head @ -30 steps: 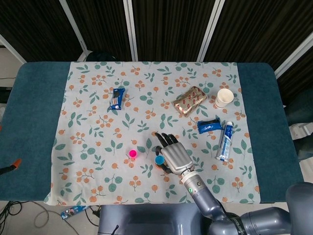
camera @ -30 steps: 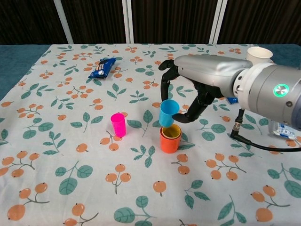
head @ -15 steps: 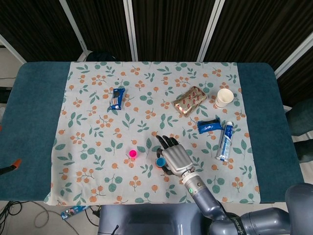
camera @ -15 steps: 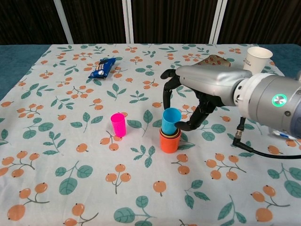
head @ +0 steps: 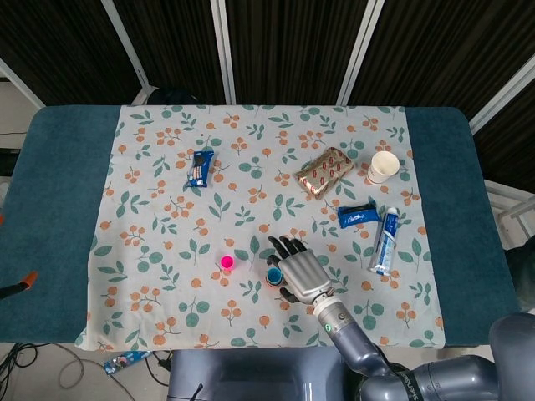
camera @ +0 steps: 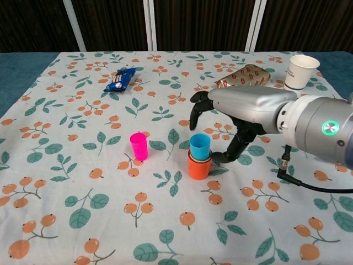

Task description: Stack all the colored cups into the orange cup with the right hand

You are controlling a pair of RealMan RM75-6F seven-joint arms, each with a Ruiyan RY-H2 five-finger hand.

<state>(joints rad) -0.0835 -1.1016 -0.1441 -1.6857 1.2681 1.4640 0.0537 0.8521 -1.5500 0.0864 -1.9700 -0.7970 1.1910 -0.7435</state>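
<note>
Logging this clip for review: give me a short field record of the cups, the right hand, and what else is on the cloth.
stack: blue cup sticks up well out of the orange cup, over a yellow rim
right hand: right hand arched over the stack, fingers around the blue cup; contact cannot be told
left hand: fingertips in view at the left edge
loose cup: pink cup upright on the cloth, left of the stack
left to do: pink cup not yet stacked
other items: paper cup, blue snack pack, red patterned pack, toothpaste tube
</note>
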